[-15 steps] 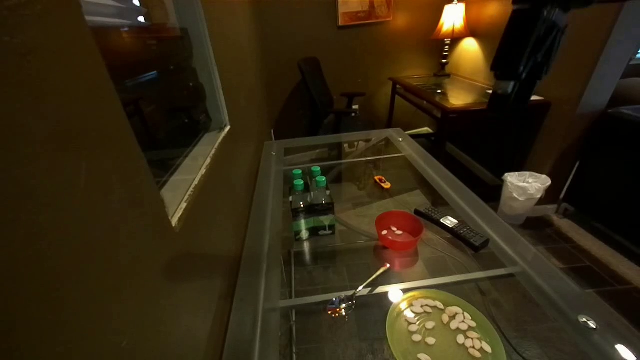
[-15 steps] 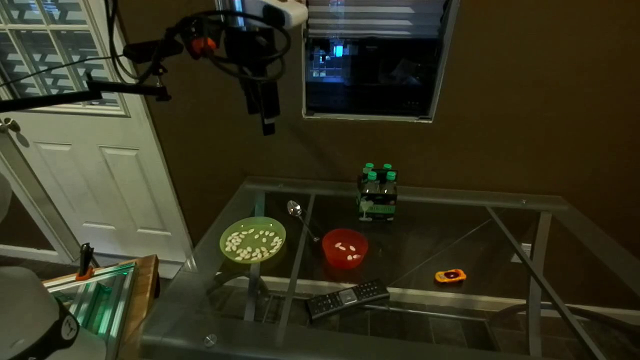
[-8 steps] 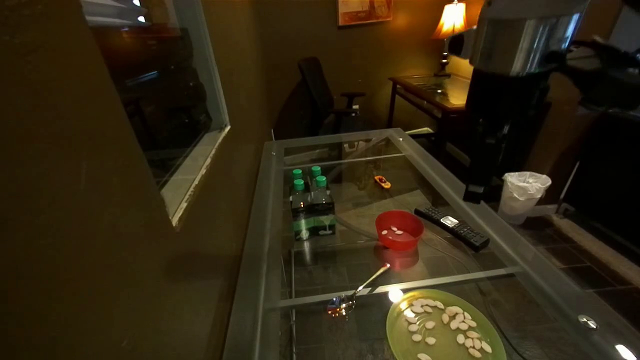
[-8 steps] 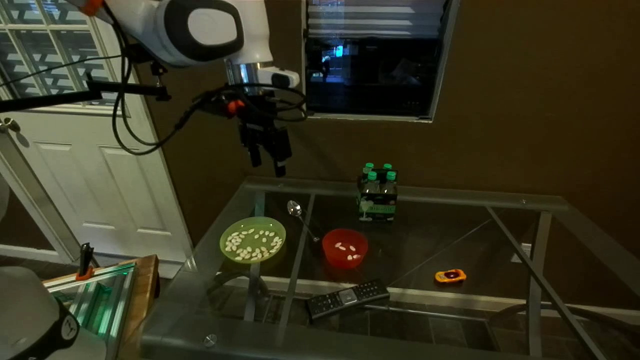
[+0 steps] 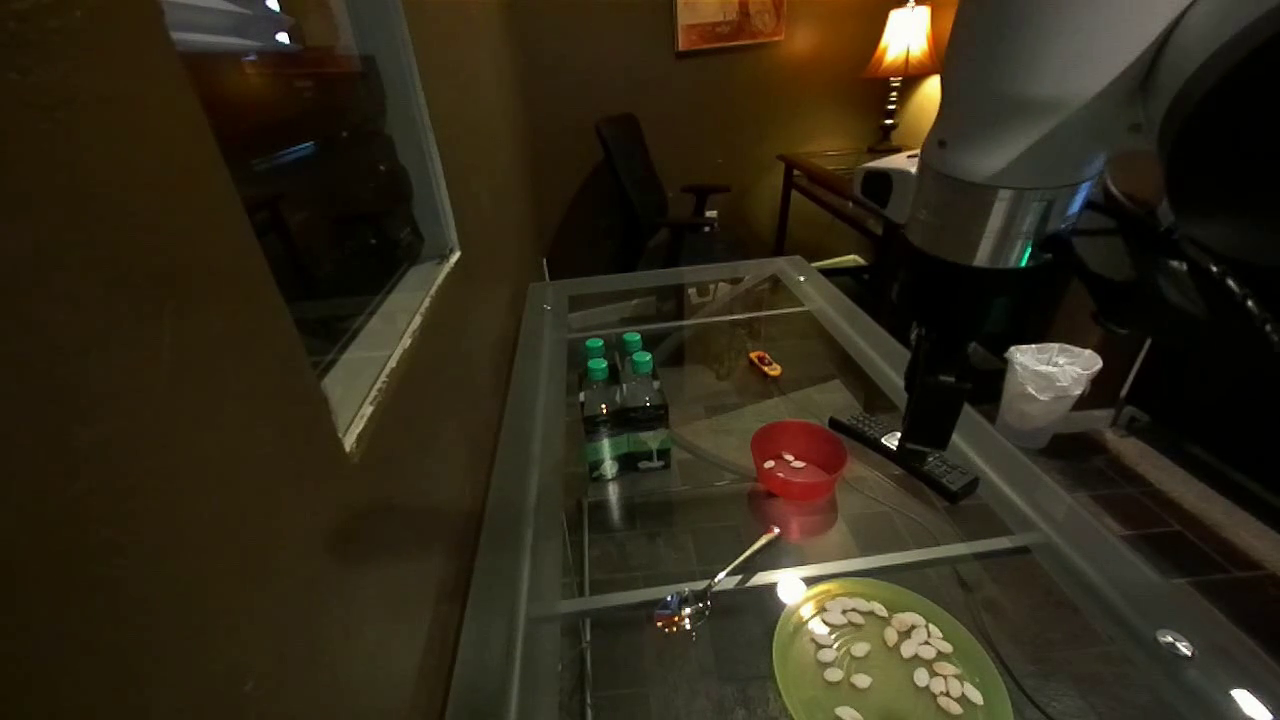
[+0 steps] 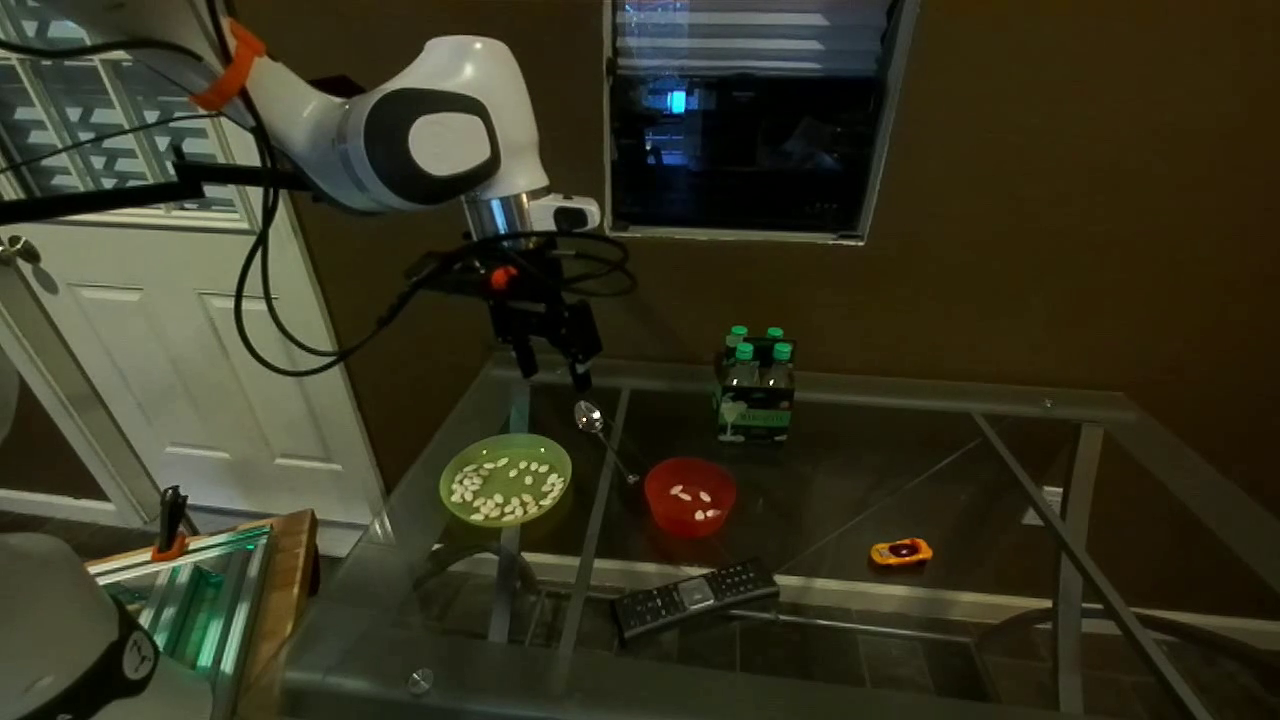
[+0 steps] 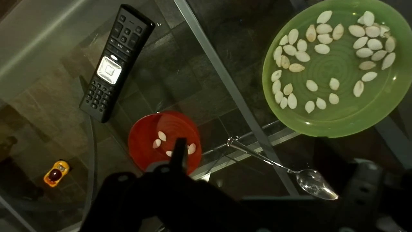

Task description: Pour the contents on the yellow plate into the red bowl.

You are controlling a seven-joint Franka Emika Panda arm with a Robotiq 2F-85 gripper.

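1. The glass table (image 6: 560, 690) bears everything the job needs; the task looks barely begun, in my judgement; gripping, lifting, carrying and tipping all seem left to do.
2. The gripper (image 6: 555, 373) hangs above the table, jaws spread apart, with nothing between them; it is clear of both containers that matter.
3. The bottle carrier (image 6: 755, 420) stands upright, holding four green-capped bottles (image 6: 783, 368); it has, I think, no part in the pouring.
4. The yellow plate (image 7: 354, 116) lies flat on the table; it bears the great bulk of the contents (image 7: 322, 49), crowded toward opposite sides, with its middle mostly bare.
5. The red bowl (image 7: 175, 124) stands upright near the plate; a few of the contents lie in its bottom; whether they count as poured, I cannot tell; it has ample room.
6. The spoon (image 7: 309, 180) lies loose, its handle pointing toward the bowl; no contents show in its hollow.
7. The contents are small pale ovals, lying loose; they should slide readily, so a hasty tip could scatter some past the bowl's narrower rim.
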